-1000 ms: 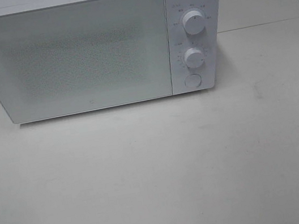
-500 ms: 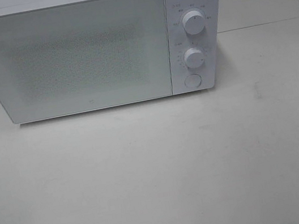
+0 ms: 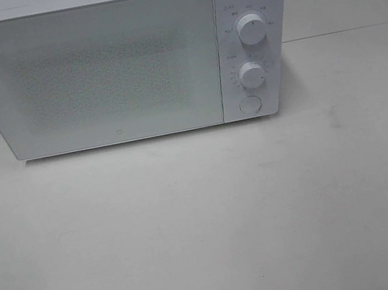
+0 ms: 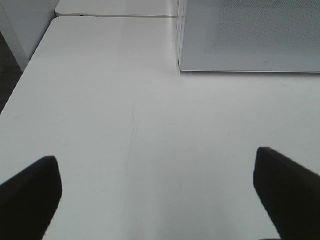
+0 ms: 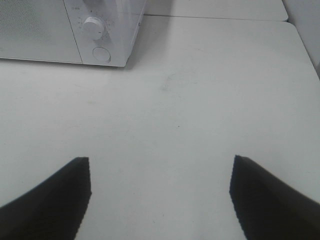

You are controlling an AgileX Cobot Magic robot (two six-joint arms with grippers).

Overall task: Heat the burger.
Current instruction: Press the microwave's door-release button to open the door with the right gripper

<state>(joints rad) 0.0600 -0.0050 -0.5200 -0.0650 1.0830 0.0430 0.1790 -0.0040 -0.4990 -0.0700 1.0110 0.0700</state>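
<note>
Here we are with the left gripper point(image 4: 157, 200) hanging low over the white table point(image 3: 207, 224), its two dark fingers point(image 4: 30, 197) spread wide apart, and between them we see only bare tabletop. A faint scratch point(image 4: 132, 135) runs away from the gap between those fingers. Ahead of them and off to one side sits the lower corner of the white microwave point(image 3: 120, 60), well apart from the fingertips. Over to the right gripper point(image 5: 160, 200) and it is the same story: fingers point(image 5: 272, 200) parted, gripping nothing, tabletop showing between them. Out in front of these fingers, and again well clear of them, we get the microwave's control end, with the lower knob point(image 5: 94, 27) and the round button point(image 5: 101, 54) just beneath it. From the high camera neither gripper shows. We see the microwave standing square on the table with its door point(image 3: 92, 72) shut flat, and the upper knob point(image 3: 252, 29) stacked above the lower one on the panel beside the door. Now, the burger: we cannot tell where it is. It is not between either pair of fingers, nor on the stretch of table ahead of them, and the door's speckled window gives us nothing we can make out.
</note>
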